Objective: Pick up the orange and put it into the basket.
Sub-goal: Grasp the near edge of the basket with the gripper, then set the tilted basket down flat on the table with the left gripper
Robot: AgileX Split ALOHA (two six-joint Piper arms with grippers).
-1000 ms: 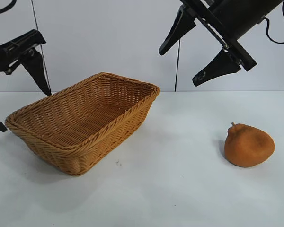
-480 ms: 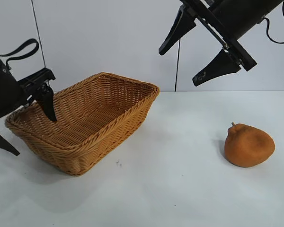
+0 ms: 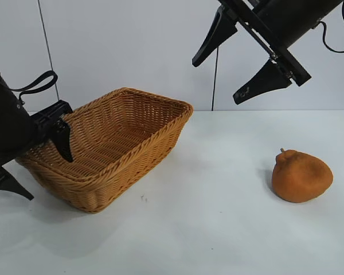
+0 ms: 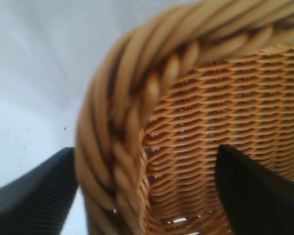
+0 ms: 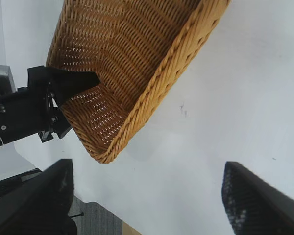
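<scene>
The orange (image 3: pixel 301 176) sits on the white table at the right, stem nub up, with nothing touching it. The wicker basket (image 3: pixel 139 123) stands at the left centre. My left gripper (image 3: pixel 36 163) is open and straddles the basket's left rim, one finger inside and one outside. In the left wrist view the braided rim (image 4: pixel 112 127) runs between the fingers of the left gripper (image 4: pixel 144 154). My right gripper (image 3: pixel 214 83) is open and empty, high above the table between basket and orange. The right wrist view shows the right gripper (image 5: pixel 147 171) wide apart above the table.
The white table (image 3: pixel 218 229) stretches between the basket and the orange. A pale wall stands behind. In the right wrist view the table's near edge (image 5: pixel 112 223) shows below the basket's corner.
My left arm has come down and in from the upper left, and its fingers now straddle the basket's left rim. The right arm, the basket and the orange have not moved.
</scene>
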